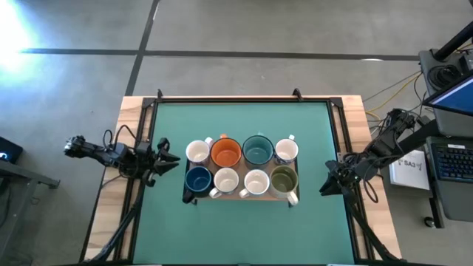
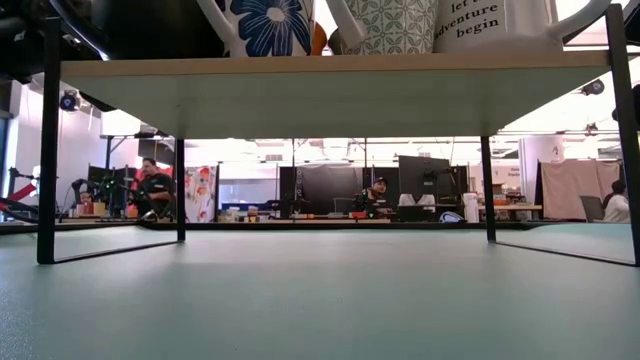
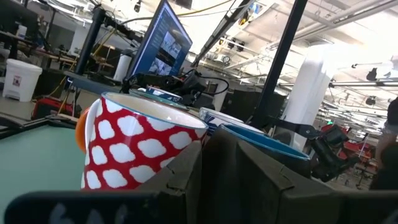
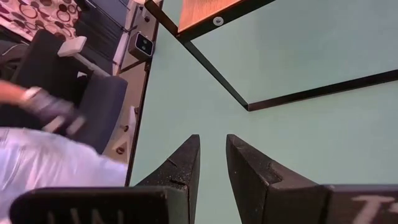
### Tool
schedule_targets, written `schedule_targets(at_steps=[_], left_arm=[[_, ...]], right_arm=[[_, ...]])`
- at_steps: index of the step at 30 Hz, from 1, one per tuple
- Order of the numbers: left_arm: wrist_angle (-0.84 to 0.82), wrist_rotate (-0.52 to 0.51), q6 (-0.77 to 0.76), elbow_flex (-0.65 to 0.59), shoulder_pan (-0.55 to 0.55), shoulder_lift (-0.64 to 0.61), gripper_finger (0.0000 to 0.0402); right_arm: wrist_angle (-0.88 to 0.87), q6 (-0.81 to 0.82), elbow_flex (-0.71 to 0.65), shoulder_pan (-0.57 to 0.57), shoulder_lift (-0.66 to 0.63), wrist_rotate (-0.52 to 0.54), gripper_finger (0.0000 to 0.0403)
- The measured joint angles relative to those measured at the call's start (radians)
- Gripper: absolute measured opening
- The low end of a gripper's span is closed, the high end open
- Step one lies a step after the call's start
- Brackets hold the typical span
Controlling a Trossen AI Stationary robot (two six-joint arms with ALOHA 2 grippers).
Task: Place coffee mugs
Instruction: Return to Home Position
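Eight coffee mugs stand in two rows on a small raised shelf [image 1: 240,196] at the middle of the green table. The far row is white [image 1: 198,152], orange [image 1: 226,153], teal [image 1: 257,150] and white [image 1: 286,151]. The near row is navy [image 1: 198,178], two white mugs [image 1: 225,180] [image 1: 256,182] and olive [image 1: 283,179]. My left gripper [image 1: 168,157] waits to the left of the shelf, open and empty; its wrist view shows a red-and-white patterned mug wall [image 3: 137,146]. My right gripper [image 1: 327,183] hovers to the right of the shelf, open by a narrow gap [image 4: 212,146], holding nothing.
The shelf is a wooden board [image 2: 320,95] on thin black legs [image 2: 45,150], with bare mat under it. Black rails [image 1: 240,100] frame the table. In the right wrist view a person's sleeve [image 4: 56,174] and a chair show beyond the table edge. A keyboard and a box [image 1: 451,159] sit to the right.
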Motion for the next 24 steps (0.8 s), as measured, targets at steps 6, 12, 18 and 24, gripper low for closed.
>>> schedule_targets(at_steps=[6,12,18,24], left_arm=[[0.000,0.000,0.000,0.000,0.000,0.000,0.0082],[0.000,0.000,0.000,0.000,0.000,0.000,0.0082],[0.000,0.000,0.000,0.000,0.000,0.000,0.0082],[0.000,0.000,0.000,0.000,0.000,0.000,0.0082]], right_arm=[[0.000,0.000,0.000,0.000,0.000,0.000,0.0068],[0.000,0.000,0.000,0.000,0.000,0.000,0.0068],[0.000,-0.009,0.000,0.000,0.000,0.000,0.0068],[0.000,-0.141,0.000,0.000,0.000,0.000,0.0068]])
